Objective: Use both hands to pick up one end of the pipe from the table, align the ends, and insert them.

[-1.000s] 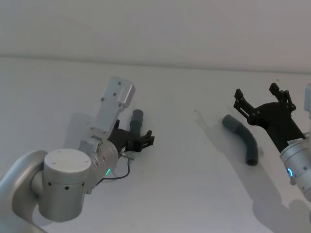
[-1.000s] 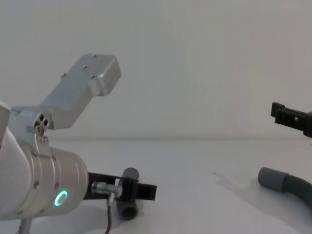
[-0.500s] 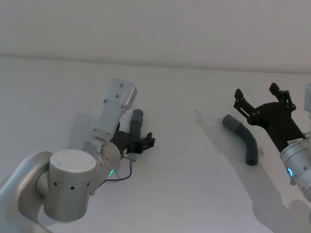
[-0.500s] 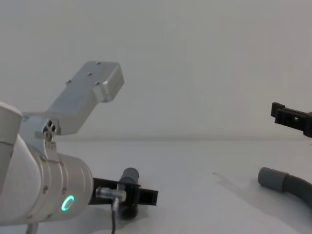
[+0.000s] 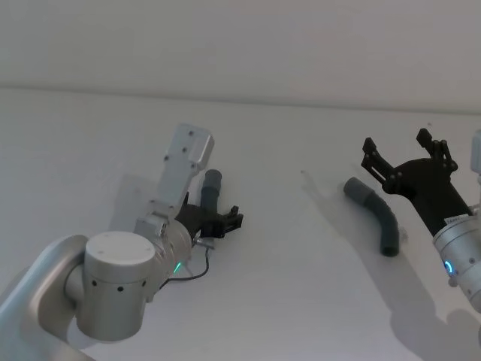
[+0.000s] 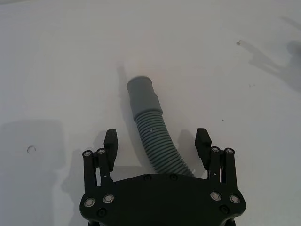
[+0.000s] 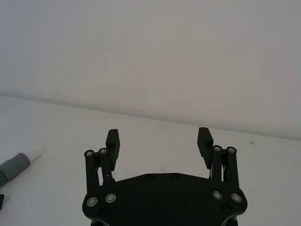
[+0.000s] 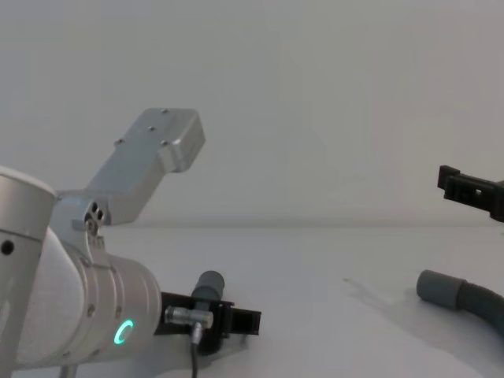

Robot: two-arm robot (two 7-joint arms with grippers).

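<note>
Head view: left gripper point(image 5: 228, 217), lower left of centre, reached forward low over the table point(image 5: 285, 271), its 2 jaws spread astride the ribbed pipe point(image 5: 210, 186). Right gripper point(image 5: 396, 141), at the right edge, hung raised and spread beside the bent piece point(image 5: 378, 216), apart from it.

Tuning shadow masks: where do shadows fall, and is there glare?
Head view: the right gripper casts a soft shadow on the table beside the short pipe; left wrist view: a faint patch beside the left gripper; no glare in either.
</note>
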